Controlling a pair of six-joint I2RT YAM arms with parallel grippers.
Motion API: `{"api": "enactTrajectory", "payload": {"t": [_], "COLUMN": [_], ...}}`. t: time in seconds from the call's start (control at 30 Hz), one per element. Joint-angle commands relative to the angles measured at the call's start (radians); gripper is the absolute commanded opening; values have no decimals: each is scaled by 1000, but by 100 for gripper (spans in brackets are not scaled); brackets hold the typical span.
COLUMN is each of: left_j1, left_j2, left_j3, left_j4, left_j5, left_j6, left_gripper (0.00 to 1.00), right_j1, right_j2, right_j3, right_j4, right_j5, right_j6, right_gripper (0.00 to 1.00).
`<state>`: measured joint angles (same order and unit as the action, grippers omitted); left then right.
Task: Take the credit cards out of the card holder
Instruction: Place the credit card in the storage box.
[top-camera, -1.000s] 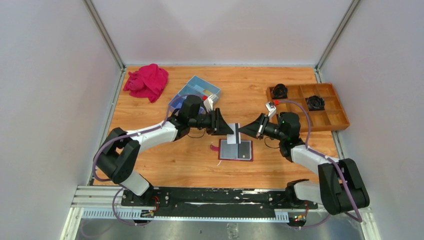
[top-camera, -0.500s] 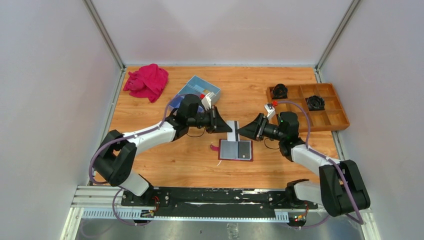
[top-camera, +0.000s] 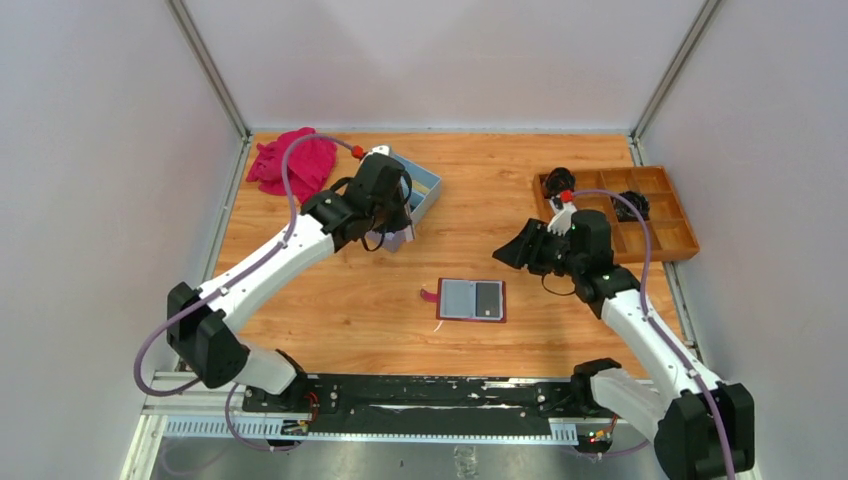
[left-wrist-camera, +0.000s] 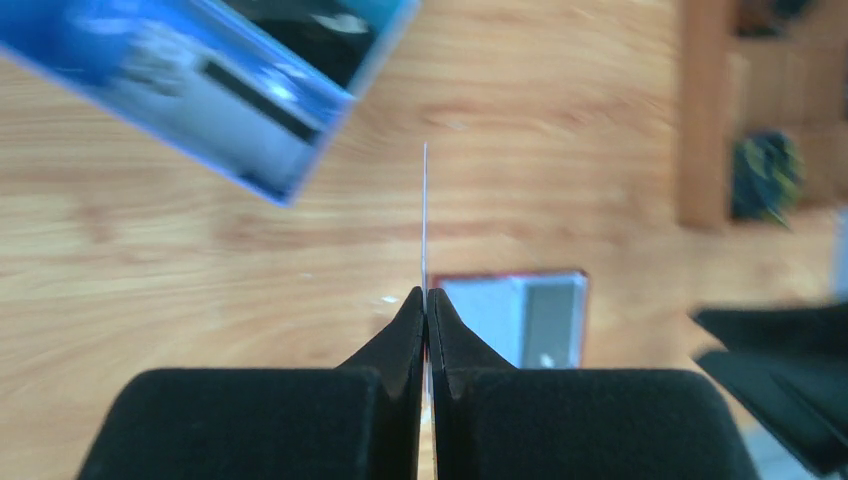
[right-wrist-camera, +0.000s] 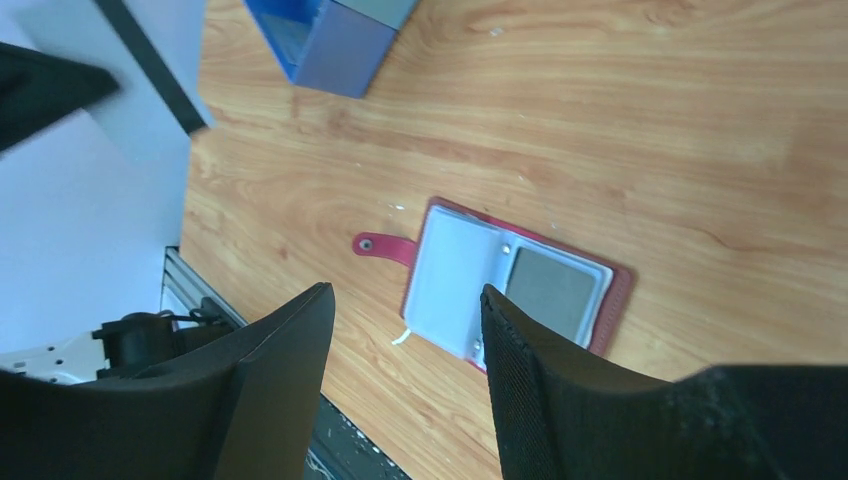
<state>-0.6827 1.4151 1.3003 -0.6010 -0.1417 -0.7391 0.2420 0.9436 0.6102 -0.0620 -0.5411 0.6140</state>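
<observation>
The card holder lies open and flat on the wooden table, its dark red cover under grey pockets and its tab strap pointing left. It also shows in the left wrist view as the card holder and in the right wrist view as the card holder. My left gripper is shut on one whitish credit card, seen edge-on, and holds it in the air beside the blue box. My right gripper hangs open and empty to the right of the holder, with its fingertips wide apart.
The blue box holds cards in its compartments. A bright pink cloth lies at the back left. At the right edge stands a wooden compartment tray with two dark objects in it. Cage walls close in the table.
The right gripper opened, let go of the card and drew back to the right. The left gripper shut on the card and carried it back-left toward the blue box.
</observation>
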Motion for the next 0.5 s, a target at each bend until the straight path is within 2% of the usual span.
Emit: {"api": "enactTrajectory", "payload": {"t": [0.0, 0.13, 0.23, 0.3, 0.47], "left_j1": [-3, -3, -5, -5, -5], "left_j2": [87, 276, 420, 483, 559], "left_j3": [110, 326, 492, 550, 580], "left_j4": [-248, -474, -616, -644, -643], "left_j5": [-422, -619, -699, -709, -731], "left_j6": [-29, -133, -177, -194, -324], "left_gripper": [0, 0, 0, 0, 0], "right_j1": [0, 0, 0, 0, 0], "right_j2": [31, 56, 66, 69, 71], "right_j3": [3, 2, 2, 1, -11], "right_j4": [-104, -105, -103, -103, -103], "right_j5": [36, 14, 8, 6, -13], "right_j6": [-46, -41, -41, -44, -38], "right_gripper": [60, 59, 59, 59, 59]}}
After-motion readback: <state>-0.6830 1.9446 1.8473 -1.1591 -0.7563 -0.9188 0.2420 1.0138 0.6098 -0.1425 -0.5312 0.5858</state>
